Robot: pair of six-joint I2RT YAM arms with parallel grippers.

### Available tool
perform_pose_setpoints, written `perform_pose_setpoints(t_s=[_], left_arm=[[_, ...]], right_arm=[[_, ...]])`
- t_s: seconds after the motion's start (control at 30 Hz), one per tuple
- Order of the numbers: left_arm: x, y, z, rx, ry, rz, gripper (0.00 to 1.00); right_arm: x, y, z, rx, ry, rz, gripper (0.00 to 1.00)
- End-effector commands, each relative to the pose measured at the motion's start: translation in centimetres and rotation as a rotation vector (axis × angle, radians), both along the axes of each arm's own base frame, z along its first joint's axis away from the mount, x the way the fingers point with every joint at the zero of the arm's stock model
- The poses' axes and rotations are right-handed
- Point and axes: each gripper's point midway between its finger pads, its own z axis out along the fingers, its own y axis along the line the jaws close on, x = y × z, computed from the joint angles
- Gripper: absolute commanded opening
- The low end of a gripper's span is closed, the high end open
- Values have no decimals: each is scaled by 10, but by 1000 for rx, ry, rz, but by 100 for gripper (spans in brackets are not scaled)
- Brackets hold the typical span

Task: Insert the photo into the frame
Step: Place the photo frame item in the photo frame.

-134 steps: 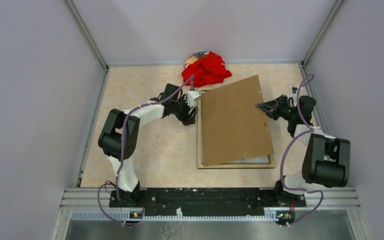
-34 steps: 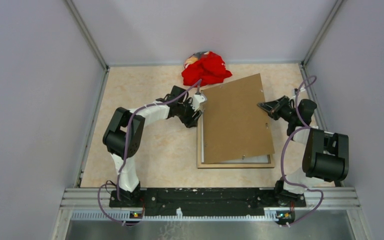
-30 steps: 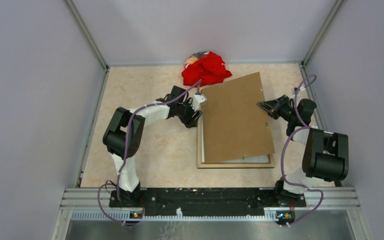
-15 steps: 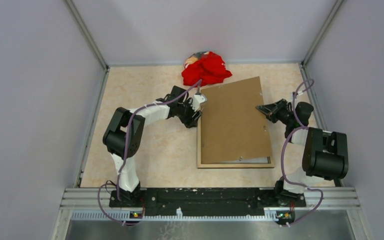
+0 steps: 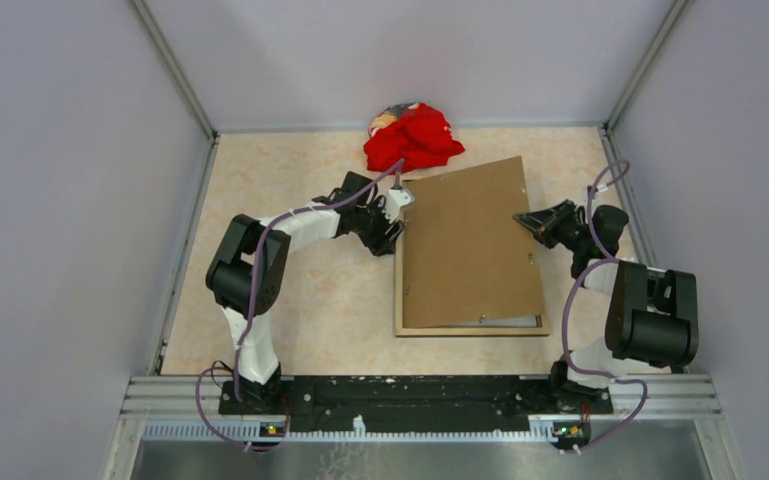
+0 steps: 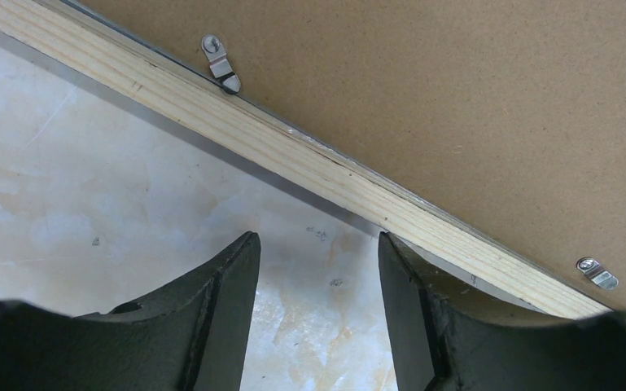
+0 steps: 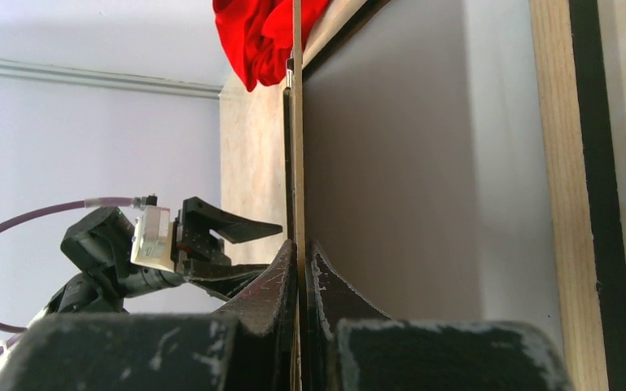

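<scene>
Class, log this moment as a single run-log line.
left pincer: open, beside frame edge | right pincer: shut on backing sheet, tilted over frame

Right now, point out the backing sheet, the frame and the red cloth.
backing sheet (image 5: 470,245), top external, its middle.
frame (image 5: 460,331), top external, near wooden rail.
red cloth (image 5: 415,140), top external, its middle.

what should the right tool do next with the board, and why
Probably lower the backing board and twist it square into the frame. The right tool is shut on the board's right edge, holding that side raised, and the board sits skewed to the frame's rails with a strip of the recess showing at the near end. The left tool stands open beside the left rail.
</scene>
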Motion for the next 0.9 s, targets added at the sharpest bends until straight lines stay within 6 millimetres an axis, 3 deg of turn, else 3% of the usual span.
perform_pose_setpoints(t_s=[0.0,0.47,0.77,0.8,0.87], left_arm=[[5,-10,6,-26,-23,-25,62],[3,-15,5,-36,-20,-40,62],[3,-14,9,-33,-32,-43,62],[4,-14,9,-32,-34,-41,62],[5,-12,11,-27,-42,-37,62]], right_arm=[[0,0,8,-29,-69,9,0],[4,15,1,12,-51,115,0],[7,23,-18,-161,41,112,0],[6,22,-19,-177,52,106,2],[3,18,-21,-227,63,89,16]])
